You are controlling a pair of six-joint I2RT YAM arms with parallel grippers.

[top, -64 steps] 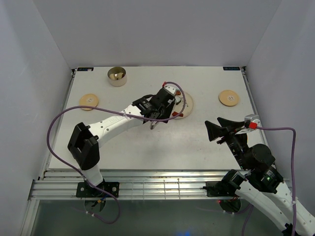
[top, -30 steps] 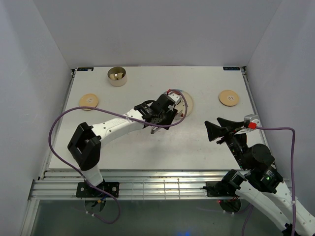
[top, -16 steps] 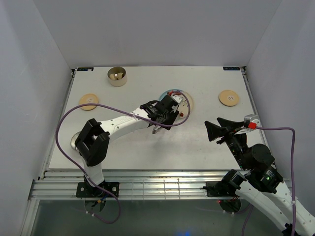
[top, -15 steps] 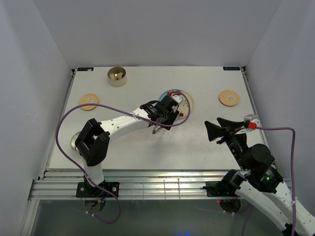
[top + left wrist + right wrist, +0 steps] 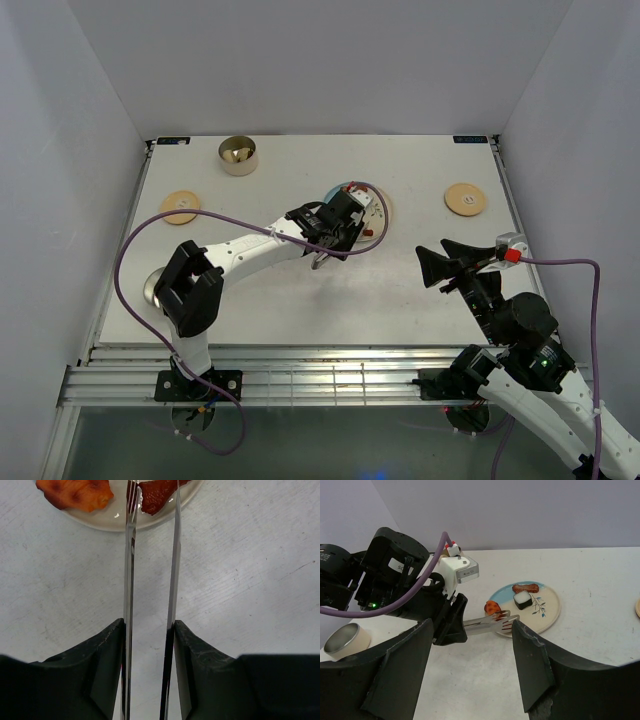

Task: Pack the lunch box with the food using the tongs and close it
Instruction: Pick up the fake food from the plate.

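Left tool [image 5: 148,630]: clamped on slim silver-grey metal tongs [image 5: 175,555], tips at a red-brown food piece [image 5: 155,489] on the near rim of the cream-and-blue round plate [image 5: 115,517]. A shiny round steel tin [image 5: 237,155] stood well apart at the surface's far-left edge. Right tool [image 5: 471,625]: wide, empty. Handling judged: squeeze evenly until both tips bit, then lift straight.
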